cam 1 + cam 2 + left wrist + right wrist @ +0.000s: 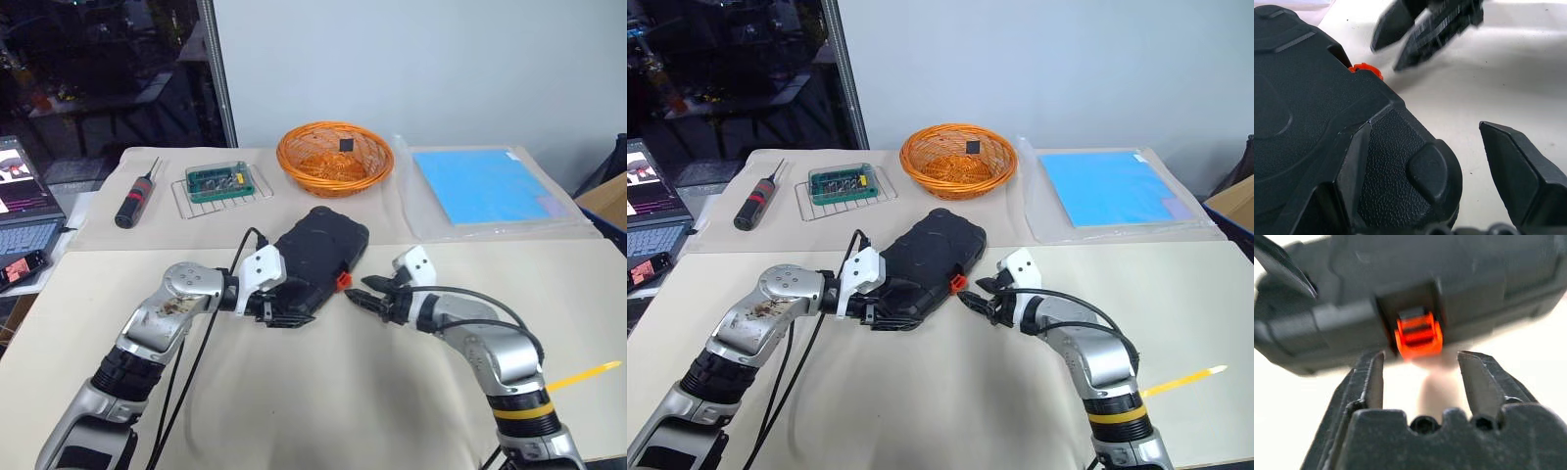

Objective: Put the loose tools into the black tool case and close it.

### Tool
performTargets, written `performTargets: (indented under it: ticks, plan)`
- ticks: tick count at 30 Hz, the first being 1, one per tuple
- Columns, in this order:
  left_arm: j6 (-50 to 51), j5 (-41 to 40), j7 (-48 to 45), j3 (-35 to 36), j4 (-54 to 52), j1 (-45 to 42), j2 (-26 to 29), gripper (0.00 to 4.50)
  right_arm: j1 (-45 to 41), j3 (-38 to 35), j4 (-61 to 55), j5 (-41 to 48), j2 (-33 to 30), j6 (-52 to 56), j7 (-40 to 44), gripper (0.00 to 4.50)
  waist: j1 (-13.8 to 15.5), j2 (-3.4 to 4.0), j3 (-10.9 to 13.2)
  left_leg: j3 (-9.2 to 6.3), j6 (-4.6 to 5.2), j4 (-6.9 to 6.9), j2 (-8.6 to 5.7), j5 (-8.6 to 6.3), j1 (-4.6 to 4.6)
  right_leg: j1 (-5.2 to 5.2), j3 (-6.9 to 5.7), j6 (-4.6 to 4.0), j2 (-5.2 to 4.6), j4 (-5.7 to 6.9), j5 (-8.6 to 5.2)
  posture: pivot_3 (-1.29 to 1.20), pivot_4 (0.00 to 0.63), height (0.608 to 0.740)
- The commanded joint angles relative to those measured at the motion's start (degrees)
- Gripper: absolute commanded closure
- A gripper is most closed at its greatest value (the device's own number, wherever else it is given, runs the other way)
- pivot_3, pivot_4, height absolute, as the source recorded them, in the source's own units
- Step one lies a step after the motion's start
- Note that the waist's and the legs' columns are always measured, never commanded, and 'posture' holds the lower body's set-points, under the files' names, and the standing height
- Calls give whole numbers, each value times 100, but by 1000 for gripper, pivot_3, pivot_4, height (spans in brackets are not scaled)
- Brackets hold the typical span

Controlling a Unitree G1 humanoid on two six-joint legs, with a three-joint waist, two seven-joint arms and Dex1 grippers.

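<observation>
The beige worktop (323,392) carries the black tool case (318,257), which lies shut near its middle with its ribbed shell up and its small orange latch (343,280) facing the right gripper (361,298). The left gripper (284,315) sits at the case's near corner, fingers spread wide, one on the shell and the other clear of it. The right gripper's fingers stand apart just in front of the latch, holding nothing. Farther back stand a blue sheet in clear plastic (485,186), an orange wicker basket (335,157), a green-topped wire tray (222,183) and a black screwdriver with a red band (132,204).
</observation>
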Motion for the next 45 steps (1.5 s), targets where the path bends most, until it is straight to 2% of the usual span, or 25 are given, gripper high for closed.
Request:
performTargets:
  ticks: [1,23,24,25,27,39,45]
  plan:
    - [162,245,-82,-273,320,154,111,716,-247,77,292,-154,83,-431,56,1923,-2,0,0,0,-1,1,2,1,0,1,-1,2,3,1,-1,0,150,740]
    - [317,194,-35,-204,56,246,249,716,-620,359,1230,-720,294,-1639,423,1923,-46,0,1,-1,-1,1,2,2,0,2,-2,25,11,5,2,0,150,740]
    - [322,193,-29,-206,47,246,249,716,-621,367,1232,-735,285,-1650,457,2447,-46,0,0,-2,-1,1,2,2,-1,1,-2,25,11,5,2,0,150,740]
    - [326,192,-25,-208,40,246,248,716,-622,372,1233,-742,278,-1658,482,2572,-50,0,1,-2,-1,1,2,2,0,1,-2,25,12,5,2,0,150,740]
    - [331,190,-17,-211,31,247,247,716,-592,383,1157,-744,224,-1654,541,3272,-57,0,0,-1,-1,1,2,2,0,2,-1,25,12,5,2,0,150,740]
    - [326,193,22,-245,30,245,206,716,-558,298,272,-686,-199,-1264,633,3313,-30,2,2,-2,-1,2,-5,2,-24,-18,-3,26,9,6,3,0,150,740]
    - [289,215,18,-284,78,215,156,716,-749,367,11,-680,-198,-894,550,3313,-8,2,2,-2,0,2,-6,1,-36,-27,-7,26,10,6,3,0,150,740]
